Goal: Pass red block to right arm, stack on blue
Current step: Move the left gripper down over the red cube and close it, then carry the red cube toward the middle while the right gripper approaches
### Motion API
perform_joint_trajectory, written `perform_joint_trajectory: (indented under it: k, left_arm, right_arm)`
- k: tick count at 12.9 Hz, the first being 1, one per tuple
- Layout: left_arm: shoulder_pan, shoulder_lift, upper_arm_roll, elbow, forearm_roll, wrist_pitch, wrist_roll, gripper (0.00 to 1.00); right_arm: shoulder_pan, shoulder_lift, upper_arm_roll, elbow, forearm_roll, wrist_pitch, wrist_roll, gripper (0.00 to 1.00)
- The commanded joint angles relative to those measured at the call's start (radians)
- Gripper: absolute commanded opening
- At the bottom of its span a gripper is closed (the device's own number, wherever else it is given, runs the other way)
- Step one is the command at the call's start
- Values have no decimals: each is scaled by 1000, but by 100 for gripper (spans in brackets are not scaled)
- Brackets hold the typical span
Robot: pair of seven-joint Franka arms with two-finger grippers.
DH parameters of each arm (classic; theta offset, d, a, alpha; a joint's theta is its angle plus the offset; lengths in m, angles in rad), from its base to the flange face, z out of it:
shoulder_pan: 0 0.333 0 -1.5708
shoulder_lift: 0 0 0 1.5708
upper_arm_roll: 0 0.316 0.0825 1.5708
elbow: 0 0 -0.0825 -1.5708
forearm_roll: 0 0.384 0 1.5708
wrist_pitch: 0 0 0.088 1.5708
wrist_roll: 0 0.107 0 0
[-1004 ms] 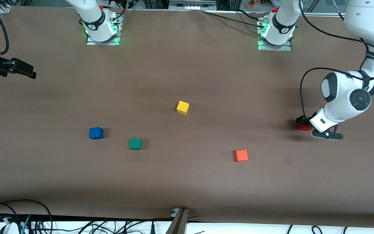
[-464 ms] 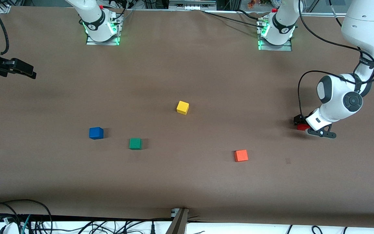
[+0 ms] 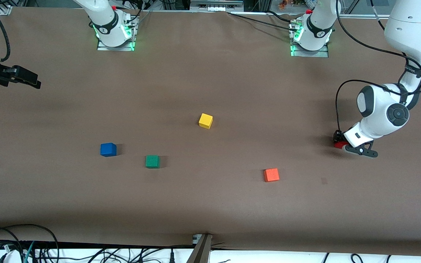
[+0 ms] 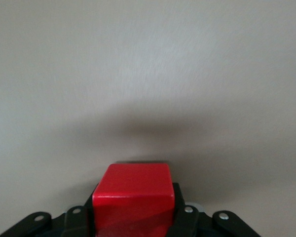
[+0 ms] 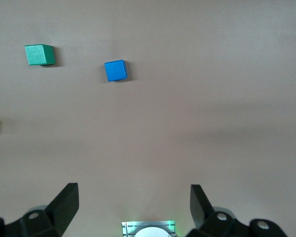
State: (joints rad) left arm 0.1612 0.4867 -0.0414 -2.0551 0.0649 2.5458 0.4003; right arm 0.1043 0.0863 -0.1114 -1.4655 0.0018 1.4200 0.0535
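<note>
The red block (image 3: 339, 145) is at the table near the left arm's end, between the fingers of my left gripper (image 3: 344, 144). In the left wrist view the red block (image 4: 133, 190) fills the space between the jaws, and my left gripper (image 4: 133, 219) is shut on it, low at the table surface. The blue cube (image 3: 108, 149) sits on the table toward the right arm's end and also shows in the right wrist view (image 5: 115, 70). My right gripper (image 3: 35, 82) hangs open and empty above the table's edge at the right arm's end, with wide-spread fingers (image 5: 64, 205).
A green cube (image 3: 152, 161) sits beside the blue one, and shows in the right wrist view (image 5: 39, 54). A yellow cube (image 3: 205, 120) is mid-table. A lighter orange-red cube (image 3: 271, 175) lies nearer the front camera than the red block. Cables hang along the front edge.
The left arm's wrist has shifted and dropped a little around the red block, which stays at nearly the same spot. The right arm has not moved.
</note>
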Motion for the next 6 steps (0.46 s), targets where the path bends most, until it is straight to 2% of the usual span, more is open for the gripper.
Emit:
perform_joint_trajectory:
  k: [1, 4, 6]
  left_arm:
    - [8, -25, -40, 81, 3, -67, 161, 0]
    - [20, -30, -100, 128, -10, -70, 257, 0]
    - [78, -30, -182, 139, -148, -71, 361, 0]
  right_arm:
    - [-8, 9, 6, 19, -3, -4, -14, 100]
    - [-5, 21, 9, 19, -3, 5, -14, 100]
    - [-1, 38, 9, 19, -3, 5, -14, 100]
